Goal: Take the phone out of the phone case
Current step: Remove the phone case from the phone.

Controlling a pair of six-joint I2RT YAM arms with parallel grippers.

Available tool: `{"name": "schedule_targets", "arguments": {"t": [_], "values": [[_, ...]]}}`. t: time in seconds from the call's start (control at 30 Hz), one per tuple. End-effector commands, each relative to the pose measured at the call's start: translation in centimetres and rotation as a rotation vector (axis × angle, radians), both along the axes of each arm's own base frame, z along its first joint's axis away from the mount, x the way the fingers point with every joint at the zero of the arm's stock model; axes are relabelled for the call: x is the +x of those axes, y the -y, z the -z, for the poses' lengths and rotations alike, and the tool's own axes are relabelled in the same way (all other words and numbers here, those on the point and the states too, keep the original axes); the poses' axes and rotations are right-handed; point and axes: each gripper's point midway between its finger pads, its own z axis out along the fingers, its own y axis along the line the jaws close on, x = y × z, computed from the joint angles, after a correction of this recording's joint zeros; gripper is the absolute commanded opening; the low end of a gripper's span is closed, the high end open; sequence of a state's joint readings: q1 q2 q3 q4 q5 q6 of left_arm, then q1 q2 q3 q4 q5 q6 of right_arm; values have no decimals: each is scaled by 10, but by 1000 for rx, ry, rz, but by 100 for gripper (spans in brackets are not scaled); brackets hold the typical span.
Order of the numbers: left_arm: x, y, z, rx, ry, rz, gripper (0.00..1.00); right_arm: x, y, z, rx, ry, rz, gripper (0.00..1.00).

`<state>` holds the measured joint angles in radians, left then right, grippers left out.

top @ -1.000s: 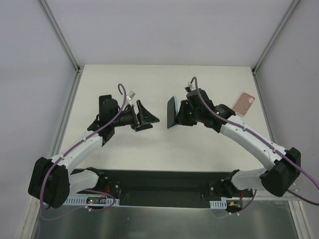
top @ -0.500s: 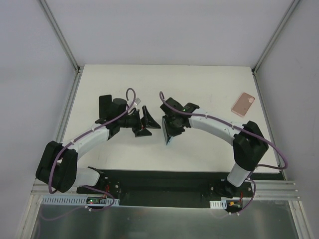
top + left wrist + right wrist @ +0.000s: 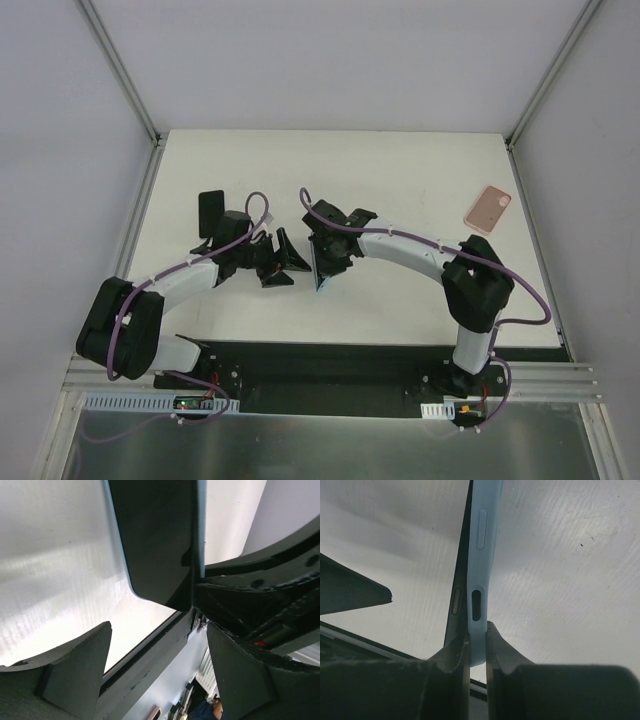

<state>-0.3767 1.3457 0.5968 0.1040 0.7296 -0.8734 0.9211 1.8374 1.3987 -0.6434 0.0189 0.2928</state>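
A dark phone [image 3: 325,255] in a light blue phone case [image 3: 319,284] is held on edge above the table by my right gripper [image 3: 330,250]. In the right wrist view the gripper [image 3: 477,630] is shut on the case's lower edge [image 3: 481,555]. There the phone's dark side [image 3: 456,601] stands slightly apart from the case. My left gripper [image 3: 290,260] is open just left of the phone. In the left wrist view the screen [image 3: 155,540] and the case rim [image 3: 201,525] hang just beyond the gap of that gripper [image 3: 157,670], with nothing between its fingers.
A pink phone-shaped thing [image 3: 488,208] lies flat at the table's right edge. The table's black front edge [image 3: 330,355] runs close below both grippers. White walls enclose the table on three sides.
The right arm has carried the phone left and nearer, turning it edge-on. The left gripper drew back left and nearer, and its fingers have narrowed a little.
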Motion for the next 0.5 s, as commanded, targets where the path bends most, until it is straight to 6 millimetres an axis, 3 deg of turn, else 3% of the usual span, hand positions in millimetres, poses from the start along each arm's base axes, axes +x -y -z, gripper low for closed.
{"name": "schedule_targets", "arguments": {"t": [0.0,0.47], "values": [[-1,-7,8,20,18,-13,75,2,-7,1,17,8,23,1],[-7,-18,12,28,27,-34,70,-7,-46,38,73,-115,-18,1]]}}
